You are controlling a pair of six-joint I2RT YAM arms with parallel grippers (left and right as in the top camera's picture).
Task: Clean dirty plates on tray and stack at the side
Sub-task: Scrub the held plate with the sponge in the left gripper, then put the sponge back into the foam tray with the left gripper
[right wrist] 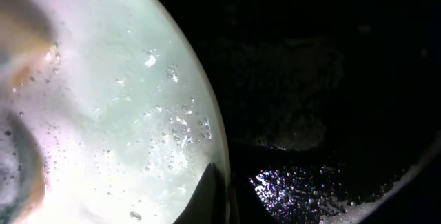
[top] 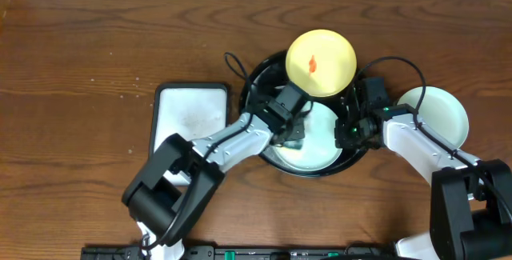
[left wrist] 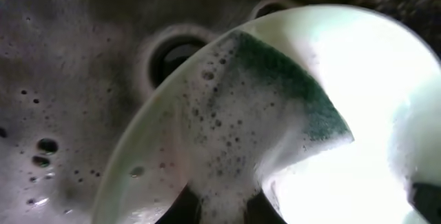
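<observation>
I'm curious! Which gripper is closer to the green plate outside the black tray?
Right. The right gripper is at the tray edge nearest that plate; the left gripper is farther, mid-tray.

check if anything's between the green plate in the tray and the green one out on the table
Only the right arm, whose hand holds the plate's edge, and the tray's raised rim. No loose object lies before the table plate.
</observation>
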